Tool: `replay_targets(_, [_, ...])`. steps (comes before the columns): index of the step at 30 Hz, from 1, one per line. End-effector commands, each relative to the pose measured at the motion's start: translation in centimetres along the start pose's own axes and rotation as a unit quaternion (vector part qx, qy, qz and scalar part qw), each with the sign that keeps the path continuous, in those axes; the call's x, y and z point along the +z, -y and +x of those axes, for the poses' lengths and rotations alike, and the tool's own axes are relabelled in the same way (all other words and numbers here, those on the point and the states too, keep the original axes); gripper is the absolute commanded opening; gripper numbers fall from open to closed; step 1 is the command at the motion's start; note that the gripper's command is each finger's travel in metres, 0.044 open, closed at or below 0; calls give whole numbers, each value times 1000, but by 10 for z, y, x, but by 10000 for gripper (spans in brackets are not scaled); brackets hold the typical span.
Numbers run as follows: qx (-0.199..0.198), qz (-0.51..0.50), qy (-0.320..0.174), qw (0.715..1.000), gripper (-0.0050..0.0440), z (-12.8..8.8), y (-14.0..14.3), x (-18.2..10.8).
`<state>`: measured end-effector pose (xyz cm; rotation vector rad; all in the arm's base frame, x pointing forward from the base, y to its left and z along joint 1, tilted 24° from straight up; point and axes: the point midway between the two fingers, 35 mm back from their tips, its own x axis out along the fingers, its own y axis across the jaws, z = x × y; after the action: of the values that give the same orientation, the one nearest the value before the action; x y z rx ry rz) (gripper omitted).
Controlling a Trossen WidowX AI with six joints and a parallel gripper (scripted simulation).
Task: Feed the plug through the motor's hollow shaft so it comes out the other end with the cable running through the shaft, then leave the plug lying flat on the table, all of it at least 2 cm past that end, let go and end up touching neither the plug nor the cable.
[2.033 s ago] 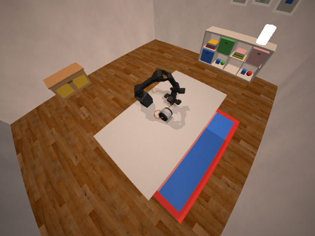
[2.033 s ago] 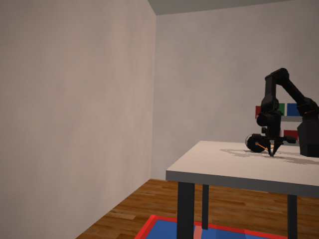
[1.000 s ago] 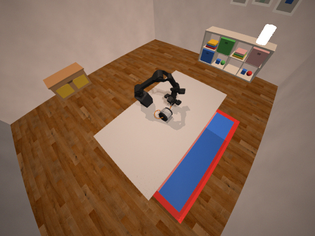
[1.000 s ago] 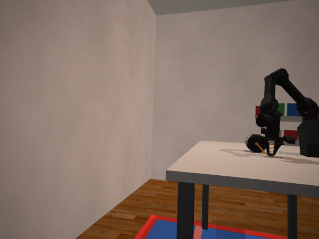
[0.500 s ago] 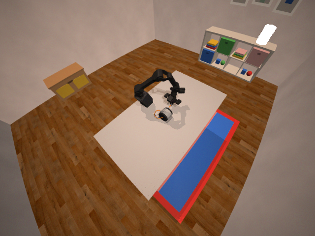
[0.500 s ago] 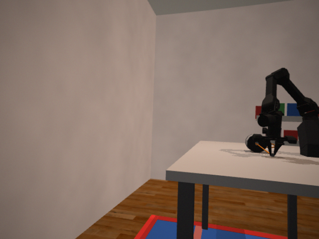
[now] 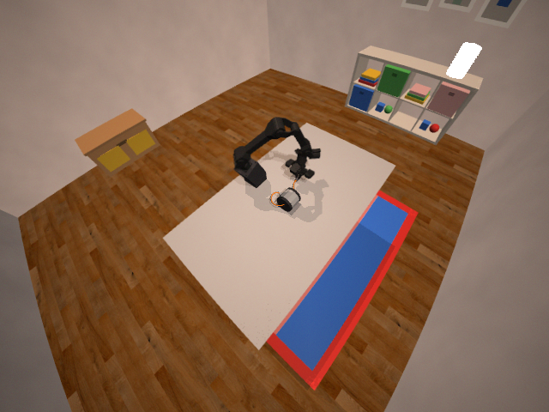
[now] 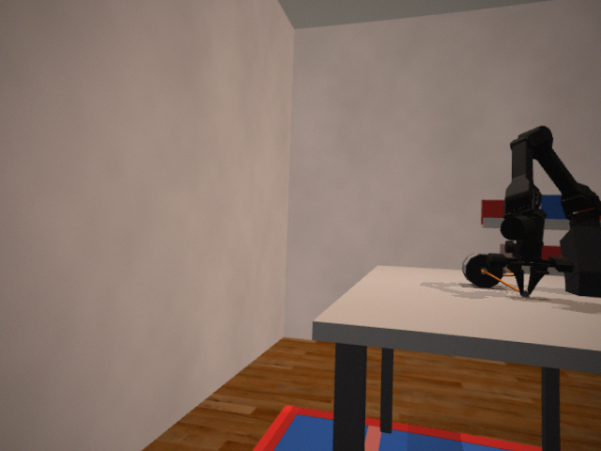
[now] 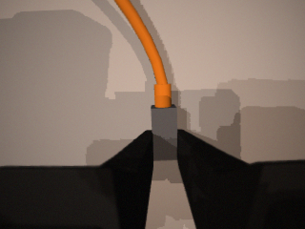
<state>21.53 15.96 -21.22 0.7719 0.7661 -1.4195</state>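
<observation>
Black two-fingered hand: I have it clamped on the small grey square plug, down at the pale table. Orange round cable: runs from the plug away toward the silver cylindrical motor just beyond. Progress, by my reckoning: plug threaded through the hollow shaft; laying the plug flat past the far end and releasing remain.

Tabletop: carrying the arm, motor and plug.
Motor: lying just before the arm's base.
Plug: sitting between the jaws, on the tabletop beside the motor.
Cable: running from plug towards motor.
</observation>
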Motion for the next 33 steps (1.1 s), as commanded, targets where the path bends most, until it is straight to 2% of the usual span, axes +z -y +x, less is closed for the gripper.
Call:
replay_targets(1, [0, 0, 0, 1000, 0, 0, 0, 0])
replay_targets(33, [-4, 1, 1, 1000, 0, 0, -5, 4])
